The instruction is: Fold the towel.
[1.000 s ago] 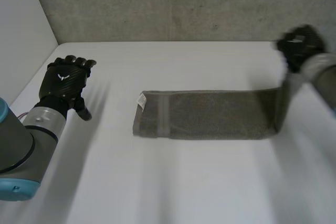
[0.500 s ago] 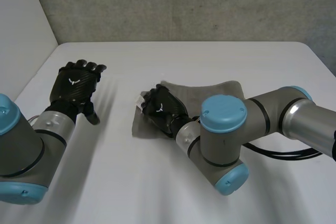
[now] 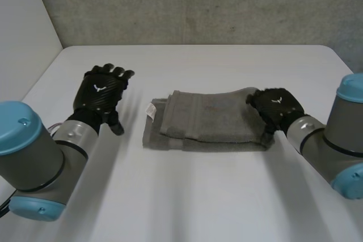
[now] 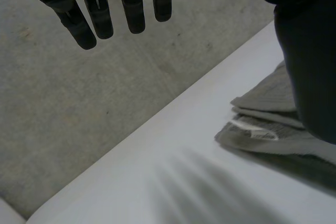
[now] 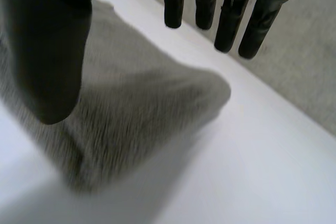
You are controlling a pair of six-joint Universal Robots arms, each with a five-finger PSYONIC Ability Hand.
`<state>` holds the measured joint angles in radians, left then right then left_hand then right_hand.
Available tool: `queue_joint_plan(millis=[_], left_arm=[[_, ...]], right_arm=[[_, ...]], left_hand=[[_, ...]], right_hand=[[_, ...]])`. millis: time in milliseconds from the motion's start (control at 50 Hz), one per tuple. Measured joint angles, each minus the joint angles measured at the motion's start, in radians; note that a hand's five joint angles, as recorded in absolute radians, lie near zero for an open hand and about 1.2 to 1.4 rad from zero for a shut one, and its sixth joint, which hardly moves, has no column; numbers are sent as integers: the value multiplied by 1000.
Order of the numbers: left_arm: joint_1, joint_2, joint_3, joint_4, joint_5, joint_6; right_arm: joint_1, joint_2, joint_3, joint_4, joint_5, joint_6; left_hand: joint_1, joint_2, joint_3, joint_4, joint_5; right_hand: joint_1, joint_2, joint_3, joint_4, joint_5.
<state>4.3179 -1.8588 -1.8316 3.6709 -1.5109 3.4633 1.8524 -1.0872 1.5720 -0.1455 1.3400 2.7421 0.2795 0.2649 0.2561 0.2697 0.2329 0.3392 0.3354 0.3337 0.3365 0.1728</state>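
The towel (image 3: 207, 120) lies doubled in 2 uneven layers. Beside it the left hand (image 3: 102, 92), and at its folded end the right hand (image 3: 276, 106), are spread and empty; another fold perhaps remains.

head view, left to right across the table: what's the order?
left arm → left hand, open, above bare table → towel, folded over → right hand, open, at the towel's right end → right arm

Grey towel (image 3: 210, 120) — white tag (image 3: 152, 110), white table (image 3: 198, 196)
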Motion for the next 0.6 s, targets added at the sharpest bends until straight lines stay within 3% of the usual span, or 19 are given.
queue_joint_plan(millis=[120,220,400,500,600], left_arm=[[-41,-26,21,0,-16,0],[-65,-46,28,-1,-43,-1],[-67,-46,24,-2,-58,-3],[-61,-37,20,-2,-60,-4],[-49,-14,19,-2,-71,-5]], right_arm=[[-44,23,34,-9,-45,-14],[-57,66,24,-37,-56,-19],[-43,91,-45,-35,-41,-38],[-6,87,-95,-24,-14,-125],[146,90,-183,-28,10,-279]], left_hand=[[0,0,0,0,0],[0,0,0,0,0],[0,0,0,0,-1],[0,0,0,0,-1],[-1,0,0,0,-2]], right_hand=[[248,254,256,251,248],[919,932,912,911,900],[985,976,1004,1008,986],[987,976,1004,1008,986],[991,977,1007,1008,993]])
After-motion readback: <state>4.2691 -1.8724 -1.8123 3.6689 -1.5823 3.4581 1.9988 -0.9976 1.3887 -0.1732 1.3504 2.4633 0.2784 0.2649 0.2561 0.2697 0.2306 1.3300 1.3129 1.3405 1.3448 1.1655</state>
